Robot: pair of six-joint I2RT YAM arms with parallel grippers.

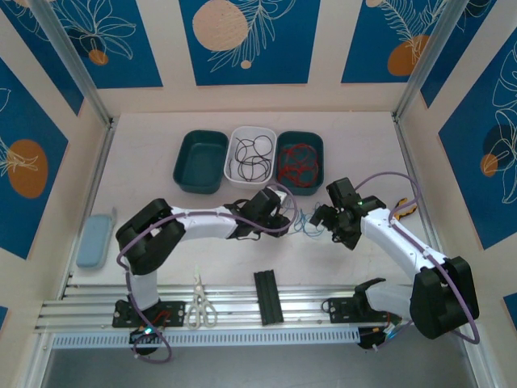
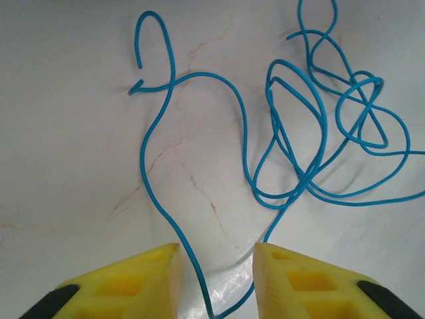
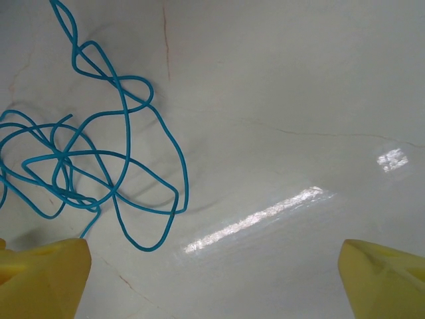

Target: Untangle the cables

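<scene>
A tangled blue cable [image 1: 303, 224] lies on the white table between my two grippers. Black cables [image 1: 252, 155] sit in the white tray [image 1: 234, 171], and red cables [image 1: 297, 162] in the teal tray [image 1: 318, 179] beside it. In the left wrist view a bend of the blue cable [image 2: 307, 181] runs down between the yellow fingers of my left gripper [image 2: 217, 256]; the jaws stand a little apart around it, with a gap on each side. My right gripper [image 3: 214, 251] is wide open over bare table, the blue cable [image 3: 111, 194] lying to its left.
An empty dark teal tray [image 1: 182, 179] stands left of the white one. Near the front rail [image 1: 323, 322] lie scissors [image 1: 202, 311] and a black block [image 1: 268, 297]. A light blue case [image 1: 94, 240] rests at the left edge. Walls close the table in on three sides.
</scene>
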